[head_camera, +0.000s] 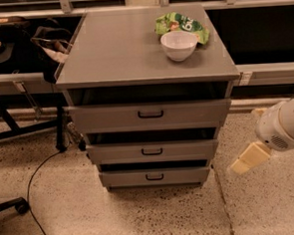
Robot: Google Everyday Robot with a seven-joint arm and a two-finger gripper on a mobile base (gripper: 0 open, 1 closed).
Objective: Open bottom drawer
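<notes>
Gripper [240,164]: it is open, showing two separate cream fingers. It is hanging off the right edge of the tabletop [118,51] and about level with it, over the floor [143,219]. It is pointing down and left toward the cabinet's lower right corner, apart from the cabinet and holding nothing visible.

Arm [283,126]: white and rounded, it is entering from the right side of the picture and carrying the gripper at its lower left end.

Bottom drawer [121,179]: grey, with the narrowest front of three. It is sitting lowest, just above the floor, under the tabletop's front edge. A black handle [154,177] is lying at its middle, and a dark strip is showing above its front. Nothing is touching it.

Middle drawer [114,154]: it is sitting directly above, with a wider front and a black handle of the same kind.

Top drawer [102,118]: with the widest front, it is sitting just under the tabletop's front edge.

Bowl [179,45]: white, it is standing upright on the tabletop's right side.

Green bag [181,21]: it is lying behind the bowl, touching it, toward the back edge.

Cable [36,181]: black, it is trailing across the floor off the left edge.

Dark bag [50,43]: it is resting beyond the left edge, near the back left corner.
</notes>
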